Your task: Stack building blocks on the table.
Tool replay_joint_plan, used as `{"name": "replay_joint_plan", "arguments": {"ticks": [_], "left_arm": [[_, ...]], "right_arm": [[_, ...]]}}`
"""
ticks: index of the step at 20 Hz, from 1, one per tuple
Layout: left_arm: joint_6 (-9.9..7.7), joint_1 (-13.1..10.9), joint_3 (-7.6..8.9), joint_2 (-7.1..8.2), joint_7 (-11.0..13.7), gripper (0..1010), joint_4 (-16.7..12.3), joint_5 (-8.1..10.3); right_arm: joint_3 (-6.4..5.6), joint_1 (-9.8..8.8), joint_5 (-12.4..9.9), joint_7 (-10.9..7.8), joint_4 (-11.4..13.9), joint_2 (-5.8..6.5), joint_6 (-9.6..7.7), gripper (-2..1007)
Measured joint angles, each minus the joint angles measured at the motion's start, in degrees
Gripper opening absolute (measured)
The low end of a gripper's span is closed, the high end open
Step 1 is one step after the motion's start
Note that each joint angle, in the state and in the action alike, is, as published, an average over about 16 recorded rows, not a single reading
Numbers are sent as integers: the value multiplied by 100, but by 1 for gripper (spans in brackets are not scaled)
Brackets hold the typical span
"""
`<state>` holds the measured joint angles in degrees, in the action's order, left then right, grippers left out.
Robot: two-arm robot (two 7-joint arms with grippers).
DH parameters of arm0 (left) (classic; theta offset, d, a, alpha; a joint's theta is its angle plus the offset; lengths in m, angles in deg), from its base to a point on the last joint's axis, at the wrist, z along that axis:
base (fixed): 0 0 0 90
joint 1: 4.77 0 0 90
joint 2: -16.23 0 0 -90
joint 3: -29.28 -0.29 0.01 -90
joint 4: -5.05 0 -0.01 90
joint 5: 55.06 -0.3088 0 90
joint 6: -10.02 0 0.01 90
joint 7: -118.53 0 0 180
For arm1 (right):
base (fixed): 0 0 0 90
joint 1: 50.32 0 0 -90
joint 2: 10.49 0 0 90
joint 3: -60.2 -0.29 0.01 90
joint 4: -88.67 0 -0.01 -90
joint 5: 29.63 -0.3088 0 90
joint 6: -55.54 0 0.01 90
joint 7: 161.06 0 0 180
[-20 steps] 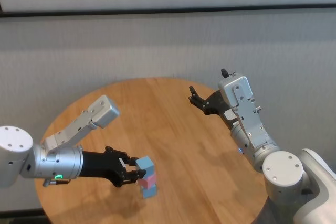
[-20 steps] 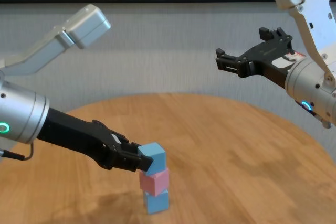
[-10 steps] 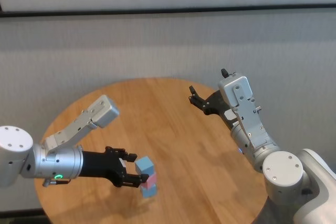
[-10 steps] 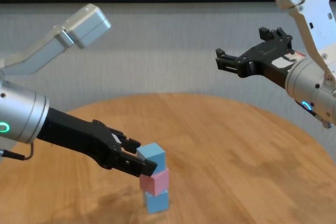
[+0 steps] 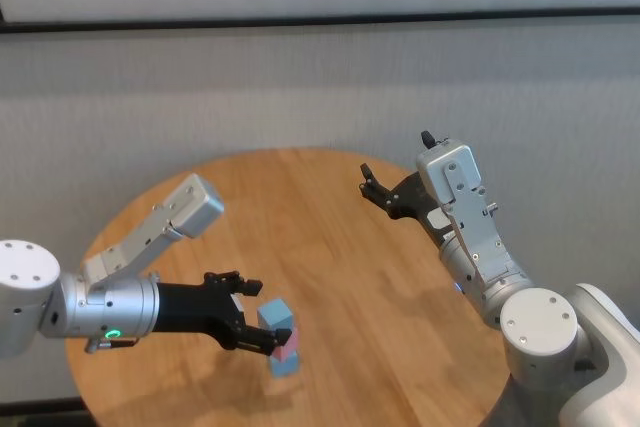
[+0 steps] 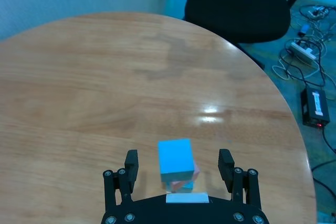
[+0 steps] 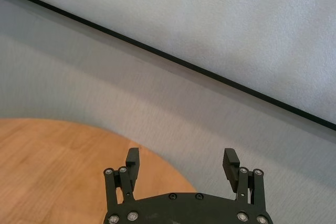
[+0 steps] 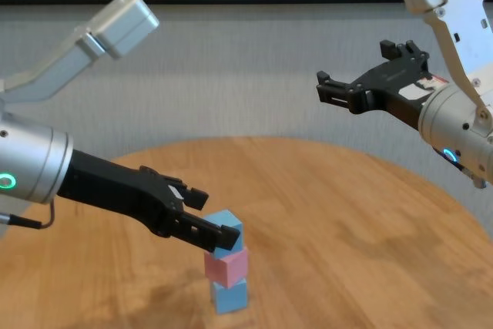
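Standing three high: the stack looks finished

Stacking appears done: a light blue block (image 8: 229,297) sits on the tabletop (image 8: 370,221), the pink block (image 8: 226,266) on it, the second light blue block (image 8: 225,225) on top. The left end effector (image 8: 208,216) straddles the top block with fingers spread wide, not gripping (only backing away seems left). The right end effector (image 8: 360,83) hangs wide open, well apart from the stack.

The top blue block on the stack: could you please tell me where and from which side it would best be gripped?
Grip the top blue block by two opposite vertical faces, coming in level from the robot's left, as the open left gripper already straddles it. It is a flat-sided cube standing on a pink block over another blue block, so a light, centred pinch probably avoids toppling the stack.
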<state>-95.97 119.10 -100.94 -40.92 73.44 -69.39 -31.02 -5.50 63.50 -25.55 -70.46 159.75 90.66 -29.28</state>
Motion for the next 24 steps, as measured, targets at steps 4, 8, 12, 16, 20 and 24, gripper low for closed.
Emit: {"name": "replay_joint_plan", "arguments": {"ticks": [4,8,12,16,20,24], "left_arm": [[132,-98,187,-26,-78,993,-29,266],[363,-281,493,-63,-376,1000,-121,582],[707,-568,899,-120,-878,1000,-297,837],[1062,-857,1277,-178,-1368,1000,-492,1002],[1337,-1079,1534,-208,-1804,1000,-668,1020],[1475,-1199,1651,-225,-2004,1000,-766,965]], "right_arm": [[0,0,0,0,0,0,0,1001],[0,0,0,0,0,0,0,1001],[0,0,0,0,0,0,0,1001],[0,0,0,0,0,0,0,1001],[0,0,0,0,0,0,0,1001],[0,0,0,0,0,0,0,1001]]}}
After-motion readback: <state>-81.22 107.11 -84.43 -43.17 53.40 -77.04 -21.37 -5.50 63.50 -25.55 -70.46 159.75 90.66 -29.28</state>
